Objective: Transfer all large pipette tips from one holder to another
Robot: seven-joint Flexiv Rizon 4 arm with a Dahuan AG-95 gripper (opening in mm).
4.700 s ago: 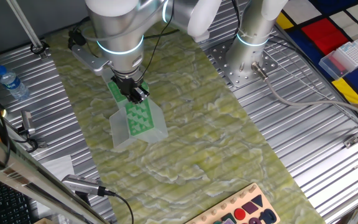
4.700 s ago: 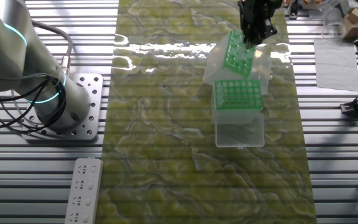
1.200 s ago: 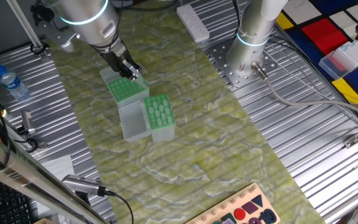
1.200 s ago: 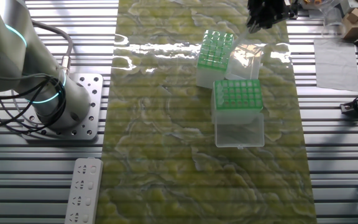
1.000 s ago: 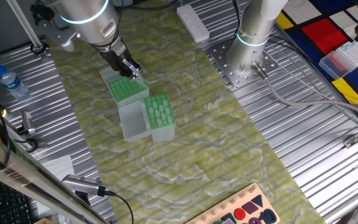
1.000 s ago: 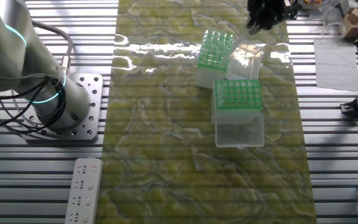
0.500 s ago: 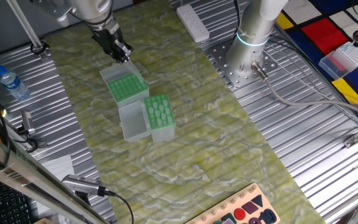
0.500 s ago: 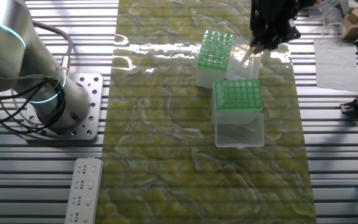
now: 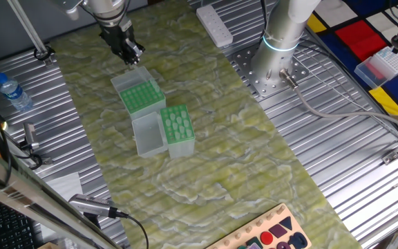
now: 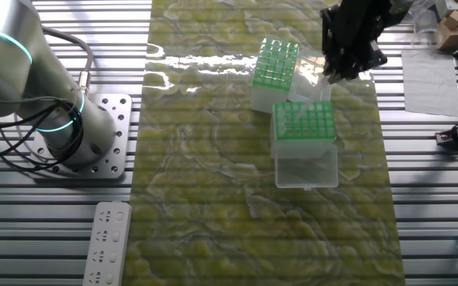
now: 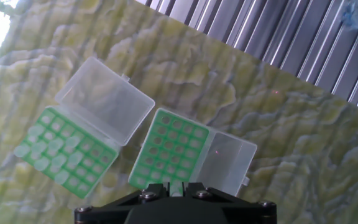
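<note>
Two clear holders stand side by side with their lids open. The large pipette tips (image 11: 59,155) fill the green rack of one holder (image 9: 177,128), also seen in the other fixed view (image 10: 274,62). The second holder (image 9: 142,97) has a green rack (image 11: 169,149) whose holes look dark and empty, and its rack (image 10: 303,121) shows the same open grid. My gripper (image 9: 127,52) hangs above the mat beyond the second holder's lid (image 9: 128,80), holding a clear pipette tip. In the hand view my gripper (image 11: 178,186) shows a pipette tip between its jaws.
A water bottle (image 9: 12,91) lies on the metal slats at the left. A white power strip (image 9: 214,22) sits near the arm's base (image 9: 276,69). A tray of coloured shapes (image 9: 271,235) is at the mat's near edge. Another tip box (image 9: 387,63) stands far right.
Over the last second my gripper rose and moved sideways through the air. Both holders stayed put. Earlier it had one rack tilted up.
</note>
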